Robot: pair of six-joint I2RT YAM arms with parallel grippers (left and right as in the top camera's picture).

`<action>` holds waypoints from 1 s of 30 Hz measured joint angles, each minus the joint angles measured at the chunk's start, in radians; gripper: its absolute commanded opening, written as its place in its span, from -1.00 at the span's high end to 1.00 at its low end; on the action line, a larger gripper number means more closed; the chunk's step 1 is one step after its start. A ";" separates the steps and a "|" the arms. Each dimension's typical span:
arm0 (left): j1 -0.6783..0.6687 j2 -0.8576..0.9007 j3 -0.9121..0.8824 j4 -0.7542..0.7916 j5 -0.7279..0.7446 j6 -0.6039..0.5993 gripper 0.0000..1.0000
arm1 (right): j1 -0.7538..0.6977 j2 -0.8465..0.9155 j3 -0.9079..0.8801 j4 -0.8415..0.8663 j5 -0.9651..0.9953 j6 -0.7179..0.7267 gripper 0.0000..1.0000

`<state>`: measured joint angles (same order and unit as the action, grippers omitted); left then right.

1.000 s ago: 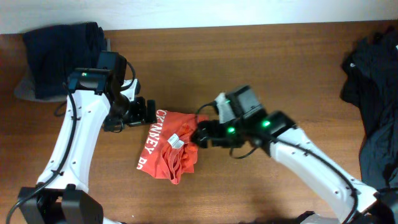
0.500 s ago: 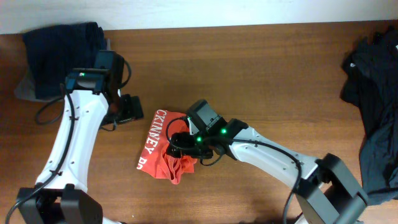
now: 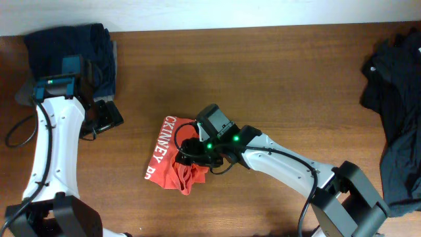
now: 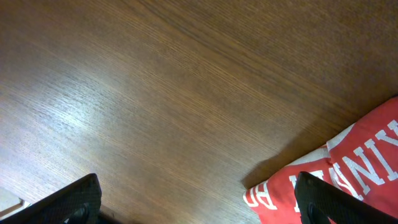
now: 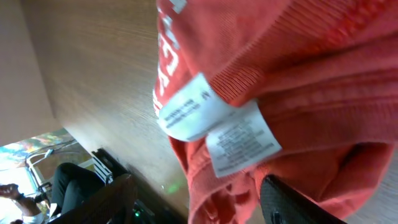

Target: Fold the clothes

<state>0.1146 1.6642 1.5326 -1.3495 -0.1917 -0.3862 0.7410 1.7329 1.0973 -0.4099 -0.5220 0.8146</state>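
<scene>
In the middle of the brown wooden bench (image 3: 276, 72) lay the crumpled orange-red fabric T-shirt with white lettering (image 3: 166, 155). The right pincer (image 3: 189, 150) had come down over its labelled edge, jaws narrowing; whether it gripped could not be told. The left pincer (image 3: 107, 116), wide open, had withdrawn, so a one-armed fold seemed to be starting.

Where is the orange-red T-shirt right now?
Overhead, the orange-red T-shirt lies crumpled on the table, slightly left of centre, directly beneath the right gripper.
</scene>
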 measured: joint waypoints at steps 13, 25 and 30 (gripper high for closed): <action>-0.001 0.000 -0.097 0.068 0.009 0.000 -0.98 | -0.004 -0.008 0.123 -0.162 0.035 -0.040 -0.57; -0.001 0.000 -0.102 0.072 0.027 0.000 -0.98 | -0.004 0.024 0.124 -0.161 0.035 -0.032 -0.14; -0.001 0.000 -0.102 0.072 0.028 0.000 -0.99 | -0.004 0.069 0.124 -0.162 0.035 -0.014 -0.15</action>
<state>0.1135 1.6642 1.4303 -1.2774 -0.1638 -0.3866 0.7368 1.8019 1.2213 -0.5720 -0.4866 0.8005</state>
